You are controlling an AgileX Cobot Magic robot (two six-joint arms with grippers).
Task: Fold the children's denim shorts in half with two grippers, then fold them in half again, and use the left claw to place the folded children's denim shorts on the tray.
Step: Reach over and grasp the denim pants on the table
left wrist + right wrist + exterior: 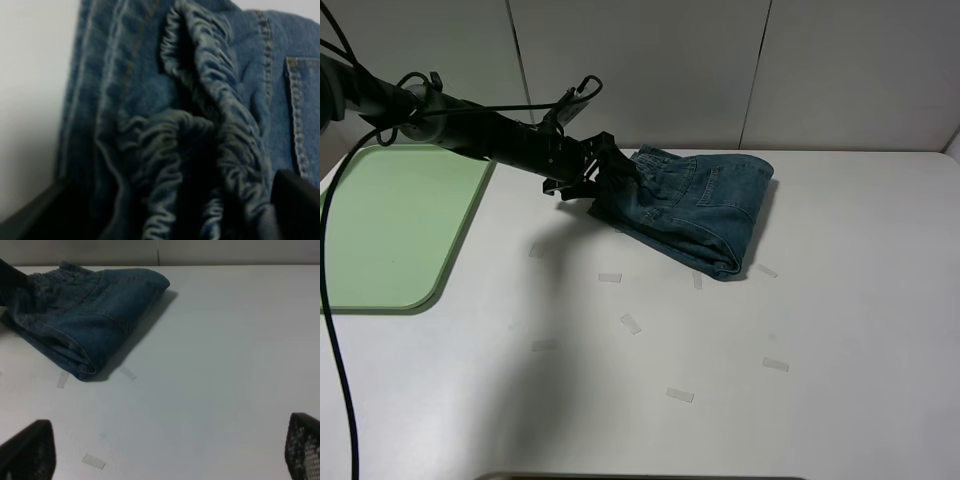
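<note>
The children's denim shorts (705, 205) lie folded into a compact bundle at the back middle of the white table. My left gripper (603, 170) reaches in from the left and is shut on the gathered waistband end, which looks slightly raised. In the left wrist view the waistband (200, 100) fills the frame between the dark fingers (295, 200). The pale green tray (390, 220) lies at the far left. My right gripper (167, 447) is open and empty, well back from the shorts (85, 310), and out of the exterior view.
Several small strips of clear tape (630, 323) are stuck on the white table (840, 320) in front of the shorts. A pale panelled wall stands behind the table. The left arm's cable hangs down the left edge.
</note>
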